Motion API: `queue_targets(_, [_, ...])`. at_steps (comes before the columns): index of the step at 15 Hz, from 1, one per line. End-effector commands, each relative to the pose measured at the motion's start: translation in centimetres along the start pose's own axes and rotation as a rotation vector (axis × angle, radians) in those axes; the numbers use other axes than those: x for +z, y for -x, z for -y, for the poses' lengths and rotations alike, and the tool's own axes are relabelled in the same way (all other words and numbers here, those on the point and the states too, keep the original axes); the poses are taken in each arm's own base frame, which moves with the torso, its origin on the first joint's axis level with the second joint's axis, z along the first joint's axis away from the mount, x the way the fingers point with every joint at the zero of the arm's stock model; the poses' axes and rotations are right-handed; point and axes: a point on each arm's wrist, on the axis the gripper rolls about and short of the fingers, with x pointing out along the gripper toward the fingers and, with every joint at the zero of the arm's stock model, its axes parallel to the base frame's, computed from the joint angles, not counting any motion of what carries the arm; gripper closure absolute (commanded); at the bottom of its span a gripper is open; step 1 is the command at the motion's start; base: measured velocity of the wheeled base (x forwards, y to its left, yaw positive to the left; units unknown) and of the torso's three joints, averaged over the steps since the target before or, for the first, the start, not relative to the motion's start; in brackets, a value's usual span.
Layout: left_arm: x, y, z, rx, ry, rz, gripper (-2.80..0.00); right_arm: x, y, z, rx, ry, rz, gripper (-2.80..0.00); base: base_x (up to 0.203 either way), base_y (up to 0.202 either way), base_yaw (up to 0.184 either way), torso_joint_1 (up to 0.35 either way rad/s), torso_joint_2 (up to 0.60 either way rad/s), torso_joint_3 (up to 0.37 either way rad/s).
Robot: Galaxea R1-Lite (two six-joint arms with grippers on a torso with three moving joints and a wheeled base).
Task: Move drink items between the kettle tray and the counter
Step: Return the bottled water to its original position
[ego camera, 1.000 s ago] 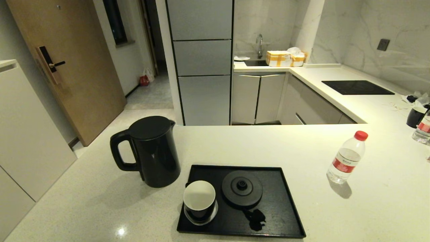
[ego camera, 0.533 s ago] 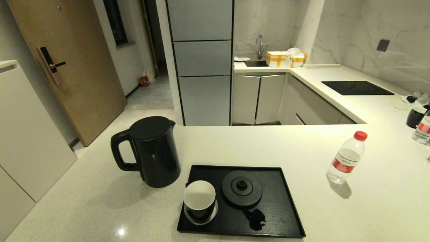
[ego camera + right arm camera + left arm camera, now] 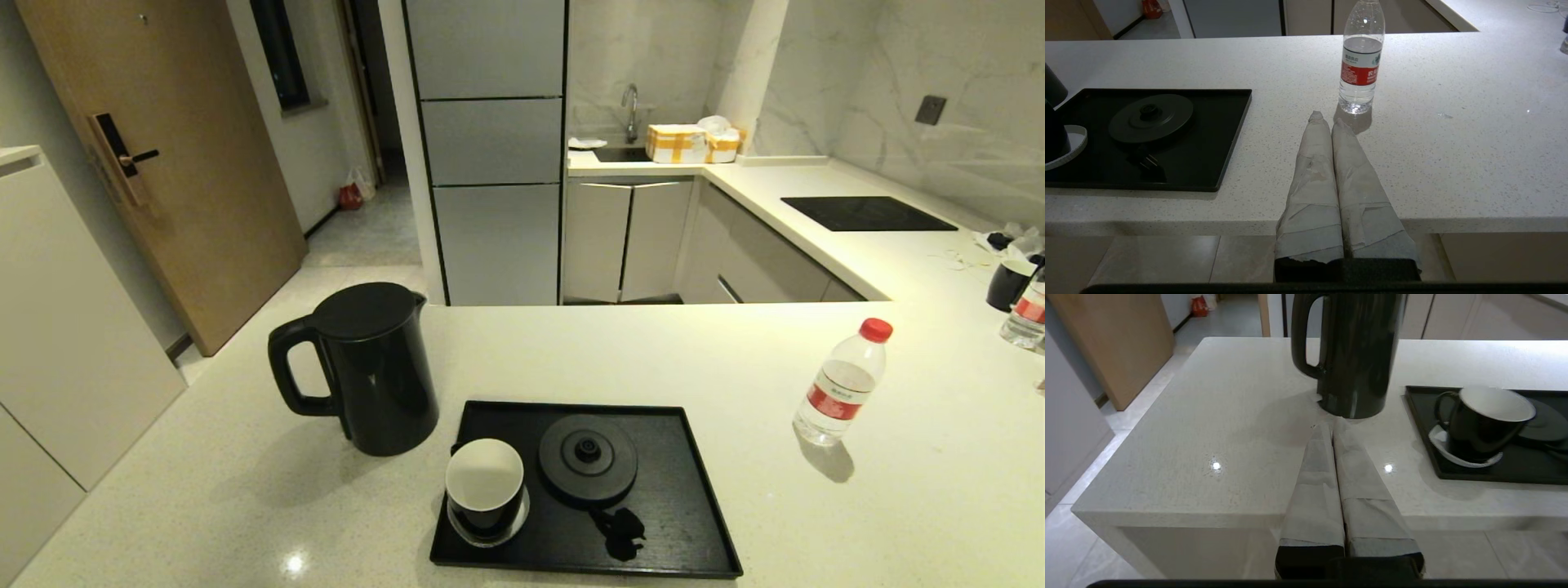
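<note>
The black kettle [image 3: 371, 367] [image 3: 1355, 355] stands upright on the off-white counter [image 3: 653, 351], just left of the black tray [image 3: 678, 506] [image 3: 1208, 143]. The tray's round base disc [image 3: 588, 457] [image 3: 1151, 118] is bare. A clear bottle with red cap and label [image 3: 845, 380] [image 3: 1360, 61] stands on the counter, right of the tray. Neither arm shows in the head view. My left gripper [image 3: 1331, 426] is shut and empty, over the counter's near edge, short of the kettle. Shut and empty too, my right gripper [image 3: 1327, 120] points at the bottle from the near edge.
A black cup with white inside [image 3: 485, 488] [image 3: 1486, 420] sits on a saucer at the tray's front left corner. A power plug [image 3: 620, 531] lies on the tray. A hob panel [image 3: 865, 212], another cup [image 3: 1008, 284] and a second bottle [image 3: 1029, 314] are at the far right.
</note>
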Motion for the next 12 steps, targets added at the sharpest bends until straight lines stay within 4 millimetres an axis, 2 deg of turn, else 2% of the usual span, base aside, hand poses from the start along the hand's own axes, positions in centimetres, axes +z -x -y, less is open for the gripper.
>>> queue_targets(1, [-0.90, -0.24, -0.02, 0.006, -0.006, -0.021, 0.00, -0.08, -0.03, 0.00, 0.000, 0.001, -0.004, 0.00, 0.000, 0.000, 0.000, 0.000, 0.00, 0.000])
queue_targets(12, [-0.92, -0.25, -0.03, 0.006, -0.006, -0.021, 0.00, -0.06, -0.04, -0.01, 0.005, 0.016, -0.004, 0.00, 0.000, 0.000, 0.000, 0.000, 0.00, 0.000])
